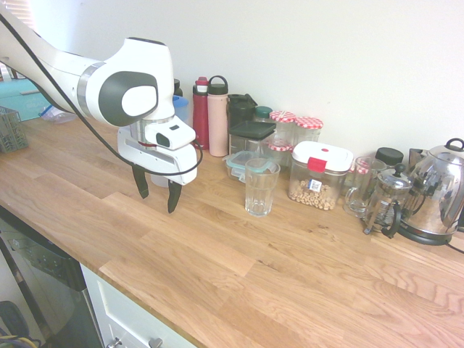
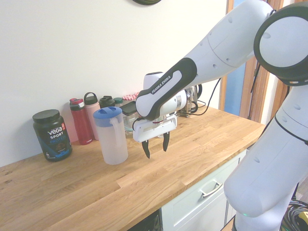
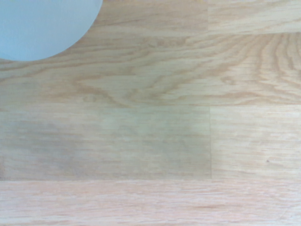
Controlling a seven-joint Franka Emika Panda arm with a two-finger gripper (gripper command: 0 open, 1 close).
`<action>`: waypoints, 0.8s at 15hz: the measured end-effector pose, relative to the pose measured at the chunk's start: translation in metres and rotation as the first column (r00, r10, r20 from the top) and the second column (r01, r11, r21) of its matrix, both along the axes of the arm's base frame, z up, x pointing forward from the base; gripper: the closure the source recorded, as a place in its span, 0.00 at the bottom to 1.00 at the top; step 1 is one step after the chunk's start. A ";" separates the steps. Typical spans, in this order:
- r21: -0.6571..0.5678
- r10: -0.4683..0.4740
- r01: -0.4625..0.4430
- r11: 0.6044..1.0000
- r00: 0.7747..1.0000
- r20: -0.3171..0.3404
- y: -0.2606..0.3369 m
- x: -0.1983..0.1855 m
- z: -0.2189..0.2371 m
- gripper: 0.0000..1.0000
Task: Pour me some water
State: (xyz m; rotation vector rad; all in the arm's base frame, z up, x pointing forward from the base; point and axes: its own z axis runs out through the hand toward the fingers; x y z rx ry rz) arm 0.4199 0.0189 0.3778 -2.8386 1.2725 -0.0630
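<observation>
The water pitcher (image 2: 111, 135), a translucent jug with a blue lid, stands upright on the wooden worktop (image 2: 159, 180), just in front of the row of bottles along the wall and beside the dark protein tub (image 2: 52, 134). It looks untouched: nothing grips it, and its lid is on. In the wrist view only a pale curve of the pitcher's body shows at one corner, the rest being bare wood, so the camera is not yet centred on it. The gripper (image 2: 155, 146) hangs above the worktop just beside the pitcher, on the side away from the tub, pointing straight down with its jaws spread apart and empty. The drinking glass (image 1: 261, 187) that should receive the water stands upright and appears empty, farther along the worktop from the pitcher, in front of the storage jars (image 1: 319, 174) and short of the kettle (image 1: 438, 192). Judging by this layout, the task is at its very start: no grasp has been made and no water poured. What remains, as I read it, is to close on the pitcher, carry it to the glass, tip it and set it back down.
</observation>
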 end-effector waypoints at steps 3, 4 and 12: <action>0.000 0.004 -0.004 1.000 1.000 0.008 0.000 0.001 0.003 0.00; -0.001 0.005 -0.005 1.000 1.000 0.022 0.001 0.001 0.012 0.00; -0.002 0.025 -0.025 1.000 0.975 0.221 0.067 -0.038 0.172 0.00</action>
